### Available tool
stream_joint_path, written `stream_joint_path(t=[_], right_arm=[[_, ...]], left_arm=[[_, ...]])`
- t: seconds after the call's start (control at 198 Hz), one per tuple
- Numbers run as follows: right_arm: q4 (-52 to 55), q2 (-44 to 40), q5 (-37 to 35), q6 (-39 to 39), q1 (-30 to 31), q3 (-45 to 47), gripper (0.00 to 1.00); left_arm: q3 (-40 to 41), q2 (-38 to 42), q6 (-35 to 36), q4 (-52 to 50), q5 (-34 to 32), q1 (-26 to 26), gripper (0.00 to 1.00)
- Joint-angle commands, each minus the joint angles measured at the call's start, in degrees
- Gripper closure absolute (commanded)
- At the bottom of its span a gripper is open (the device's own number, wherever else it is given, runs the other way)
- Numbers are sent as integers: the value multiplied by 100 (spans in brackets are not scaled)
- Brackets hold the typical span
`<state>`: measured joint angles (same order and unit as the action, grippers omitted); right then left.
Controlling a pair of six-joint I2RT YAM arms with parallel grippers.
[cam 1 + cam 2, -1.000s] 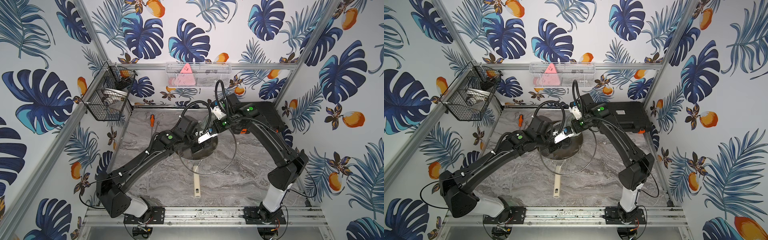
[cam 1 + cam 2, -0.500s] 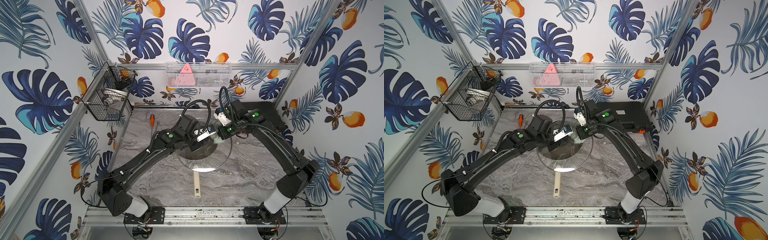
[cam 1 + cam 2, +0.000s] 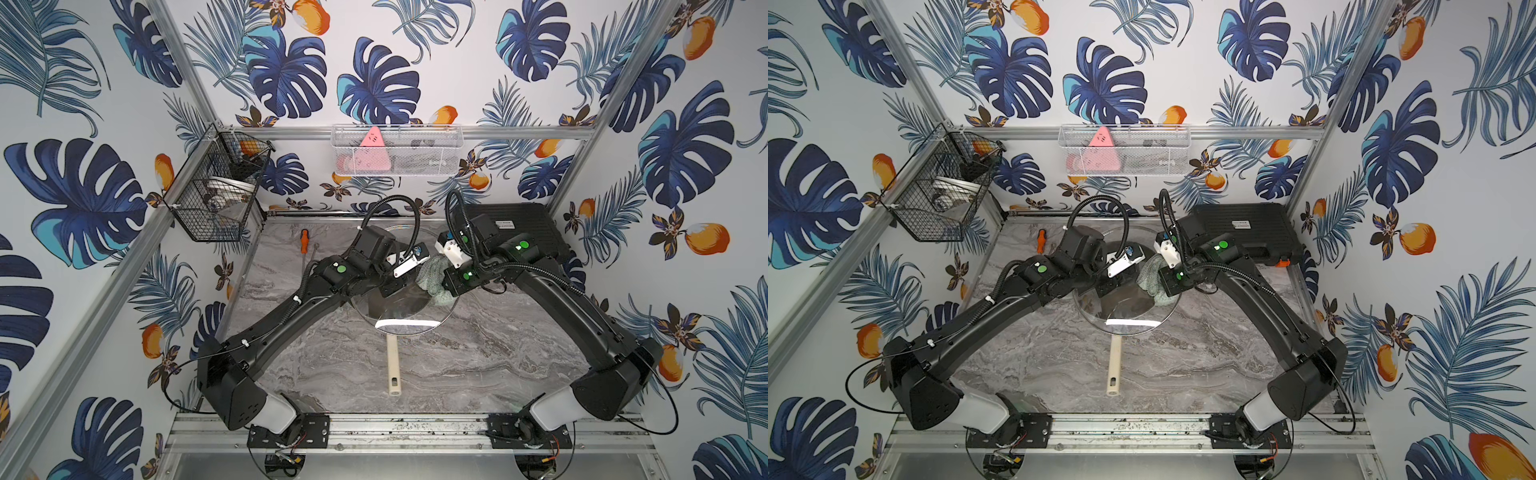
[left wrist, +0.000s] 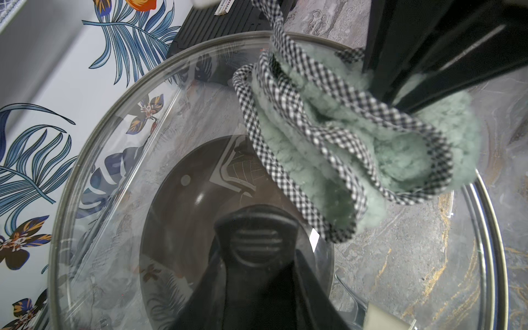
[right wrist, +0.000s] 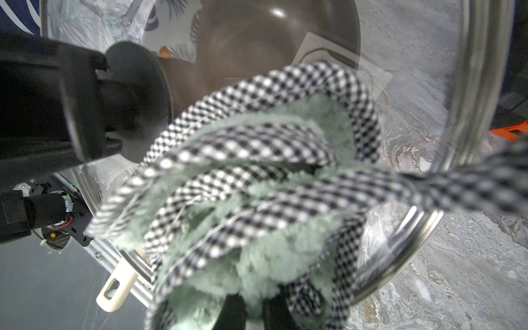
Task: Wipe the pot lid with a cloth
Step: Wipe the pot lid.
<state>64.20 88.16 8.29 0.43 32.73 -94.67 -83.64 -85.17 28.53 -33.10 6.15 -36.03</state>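
Counting one lid (image 3: 405, 311), up over one dark pan (image 3: 393, 365), black knob pinched in the closed left gripper (image 4: 254, 248). One mint cloth (image 4: 343, 148) (checked trim) bunched in the clamped right gripper (image 5: 251, 311), pressed to the glass near the rim. One screwdriver (image 3: 305, 241), one black case (image 3: 528, 224), white label unreadable. Two on the walls: black basket (image 3: 216, 199), white basket (image 3: 397, 151). Grey marbled table (image 3: 478, 365), leaf-print walls (image 3: 83, 124).
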Motion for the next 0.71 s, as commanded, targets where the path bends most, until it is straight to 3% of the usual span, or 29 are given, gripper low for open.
stream_joint_path(t=[0.0,0.701], right_arm=[[119,62,37,45,14,-40,100],[446,1709,-224,-262,-194,-2237,100]], left_arm=[[-74,64,-64,1040,266,6,100],[150,169,-118,1123,308,7,100]])
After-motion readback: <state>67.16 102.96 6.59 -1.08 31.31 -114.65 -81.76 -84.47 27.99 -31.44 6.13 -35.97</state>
